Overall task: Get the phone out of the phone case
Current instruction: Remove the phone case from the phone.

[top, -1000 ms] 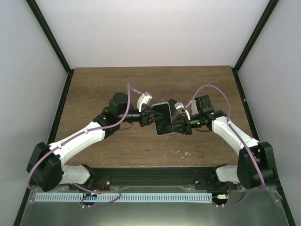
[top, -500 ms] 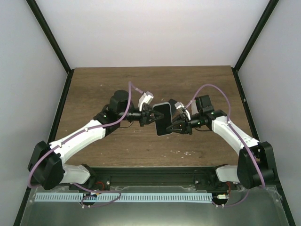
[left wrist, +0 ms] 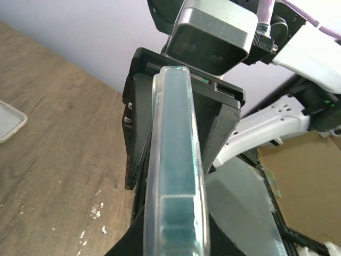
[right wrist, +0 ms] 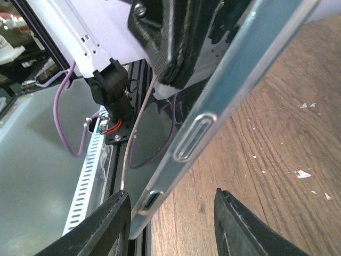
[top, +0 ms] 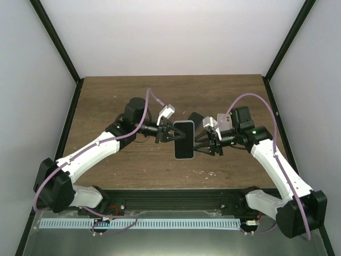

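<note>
Hanging over the brown wooden bench at the middle of the top view, the dark, glass-fronted slab phone sits fully inside its clear plastic case, broad face turned toward the overhead camera, between the two arms. The left hand is pinched tight on the cased phone's left long edge. The right hand has its jaws parted and holds nothing, its fingers standing either side of the button edge without touching it. The phone looks rigid, smooth and breakable if dropped, while the case seems thin and springy. I judge the best purchase is a case lip near a corner, peeled back while the other hand steadies the body.
</note>
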